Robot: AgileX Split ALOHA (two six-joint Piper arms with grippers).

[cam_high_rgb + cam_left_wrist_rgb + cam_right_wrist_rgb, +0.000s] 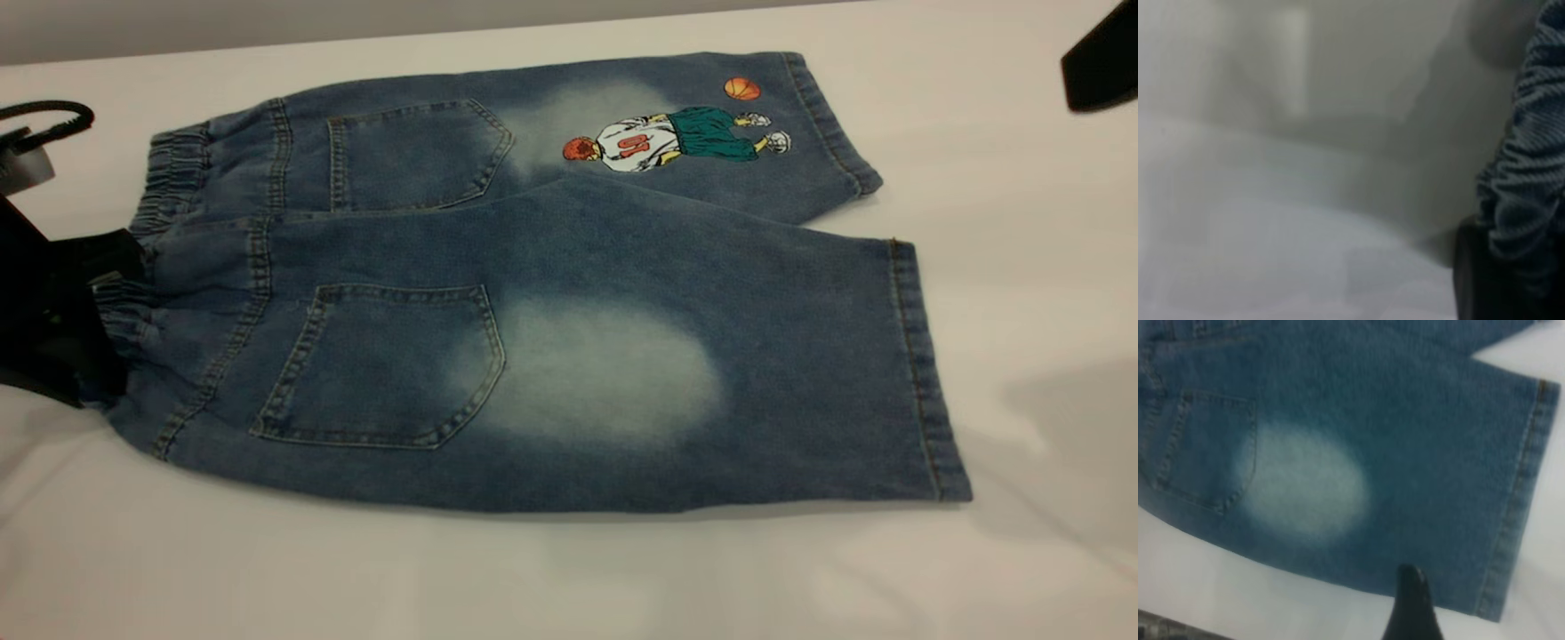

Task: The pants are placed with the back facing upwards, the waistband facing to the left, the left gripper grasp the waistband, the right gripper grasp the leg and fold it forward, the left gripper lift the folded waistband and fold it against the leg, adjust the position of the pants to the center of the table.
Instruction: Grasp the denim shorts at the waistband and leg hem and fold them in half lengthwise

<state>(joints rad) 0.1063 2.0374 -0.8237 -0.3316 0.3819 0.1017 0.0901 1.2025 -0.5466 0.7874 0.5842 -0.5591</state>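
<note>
The pants (551, 293) are blue denim shorts lying flat with the back pockets up. The elastic waistband (169, 187) points left and the legs point right. The far leg carries a basketball-player print (676, 138). My left gripper (111, 284) is at the near half of the waistband, shut on the gathered elastic. In the left wrist view the ruched waistband (1525, 160) lies against a black finger (1465, 287). My right gripper (1102, 58) hangs in the air at the far right, away from the cloth. The right gripper (1411, 603) hovers to the right of the near leg (1458, 473), past its hem (1518, 493).
A white cloth covers the table (569, 578), with free room in front of the pants and to their right. A black cable loop (49, 116) lies at the far left by the left arm.
</note>
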